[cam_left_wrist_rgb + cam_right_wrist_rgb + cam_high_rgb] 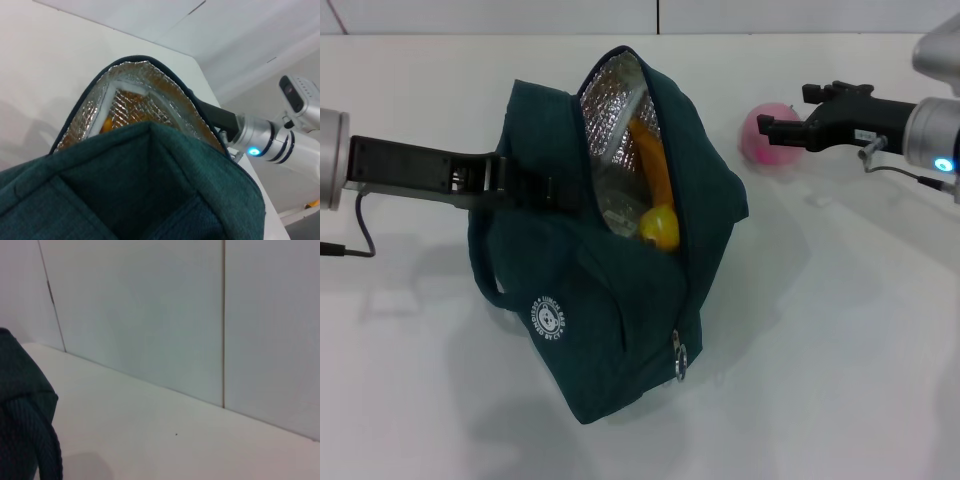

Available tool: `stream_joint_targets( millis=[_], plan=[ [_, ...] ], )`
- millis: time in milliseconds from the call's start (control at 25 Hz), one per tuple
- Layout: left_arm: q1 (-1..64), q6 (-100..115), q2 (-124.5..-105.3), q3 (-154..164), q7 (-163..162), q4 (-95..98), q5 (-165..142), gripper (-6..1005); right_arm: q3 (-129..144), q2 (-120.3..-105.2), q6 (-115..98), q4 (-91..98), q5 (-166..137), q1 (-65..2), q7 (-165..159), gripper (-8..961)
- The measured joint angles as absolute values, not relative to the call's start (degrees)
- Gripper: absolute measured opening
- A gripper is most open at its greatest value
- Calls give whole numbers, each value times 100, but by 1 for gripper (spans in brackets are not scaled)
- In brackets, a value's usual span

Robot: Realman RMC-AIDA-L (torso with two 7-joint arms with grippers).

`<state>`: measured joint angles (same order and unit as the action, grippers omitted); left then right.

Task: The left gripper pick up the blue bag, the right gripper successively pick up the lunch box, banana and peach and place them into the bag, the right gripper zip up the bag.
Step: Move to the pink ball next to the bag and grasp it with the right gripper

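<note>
With the banana bagged, the open right hand (767, 132) hovered over the round pink peach (767, 133); next, close and lift. The left hand (525, 186) was at the side of the teal-blue fabric bag (620, 320).

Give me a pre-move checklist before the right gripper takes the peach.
1. Bag mouth open: ok. The blue bag gapes, its foil lining showing.
2. Bag held up: ok. The left gripper reaches the bag's side and the bag stands; finger state cannot tell.
3. Banana loaded: ok. The banana is inside the bag.
4. Lunch box loaded: cannot tell. Something clear shows beside the banana, but not plainly.
5. Peach in reach: ok. The peach sits on the table, with the right gripper at it.
6. Peach gripped: not yet. No view shows the fingers closing on it.
</note>
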<state>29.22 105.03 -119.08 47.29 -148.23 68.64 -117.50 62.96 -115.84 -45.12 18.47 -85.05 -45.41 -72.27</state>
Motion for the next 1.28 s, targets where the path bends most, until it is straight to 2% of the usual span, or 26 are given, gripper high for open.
stream_joint_targets(
  millis=[440, 680, 920, 1280],
  plan=[
    [2946, 10502, -11919, 4738, -14845, 6864, -11750, 41, 6325, -11599, -4265, 1637, -8515, -4703, -7251, 838],
    [2972, 10500, -11929, 4749, -14846, 6862, -11748, 41, 6374, -11601, -4242, 1570, -8517, -4749, -7260, 738],
    [3056, 10493, -11929, 4748, -14829, 6732, -11743, 41, 6436, -11602, -3987, 1225, -8519, -4977, -7231, 735],
    [3064, 10493, -11926, 4745, -14812, 6706, -11741, 41, 6438, -11611, -3951, 1353, -8463, -4924, -7220, 734]
  ],
)
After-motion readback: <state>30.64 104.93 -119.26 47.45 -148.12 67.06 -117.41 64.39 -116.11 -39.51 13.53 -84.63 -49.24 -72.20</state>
